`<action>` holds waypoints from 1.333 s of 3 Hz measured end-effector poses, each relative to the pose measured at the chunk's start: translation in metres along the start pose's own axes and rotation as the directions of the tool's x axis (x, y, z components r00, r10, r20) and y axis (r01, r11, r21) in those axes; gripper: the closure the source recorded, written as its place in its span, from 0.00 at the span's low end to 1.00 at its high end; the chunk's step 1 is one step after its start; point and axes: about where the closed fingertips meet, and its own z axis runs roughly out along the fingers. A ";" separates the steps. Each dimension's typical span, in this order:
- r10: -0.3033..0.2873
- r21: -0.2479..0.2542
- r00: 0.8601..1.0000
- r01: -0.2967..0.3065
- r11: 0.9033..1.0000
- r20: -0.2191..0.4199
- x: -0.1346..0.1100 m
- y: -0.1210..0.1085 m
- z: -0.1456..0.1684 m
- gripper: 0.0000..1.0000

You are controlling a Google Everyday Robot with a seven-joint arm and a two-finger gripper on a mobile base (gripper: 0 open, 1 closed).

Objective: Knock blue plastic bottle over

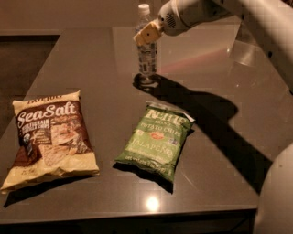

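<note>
Camera view: we are seeing the blue plastic bottle [147,59] standing upright toward the bench's [91,59] far side. Our end effector [147,34] is hovering at its upper part; it is clenched. A green chip bag [155,139] and a Sea Salt bag [50,137] are lying nearer.

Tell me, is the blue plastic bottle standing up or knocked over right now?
Upright: the blue plastic bottle stands on its base on the table, white cap on top. The gripper is at its upper part.
</note>
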 end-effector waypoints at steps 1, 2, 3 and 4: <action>-0.070 0.019 0.985 0.074 0.997 -0.158 0.013 -0.003 -0.027 1.00; -0.205 -0.021 0.901 0.214 0.977 -0.382 0.033 0.000 -0.042 1.00; -0.292 -0.077 0.817 0.294 0.953 -0.498 0.043 0.003 -0.043 1.00; -0.388 -0.137 0.715 0.385 0.913 -0.582 0.046 0.012 -0.035 1.00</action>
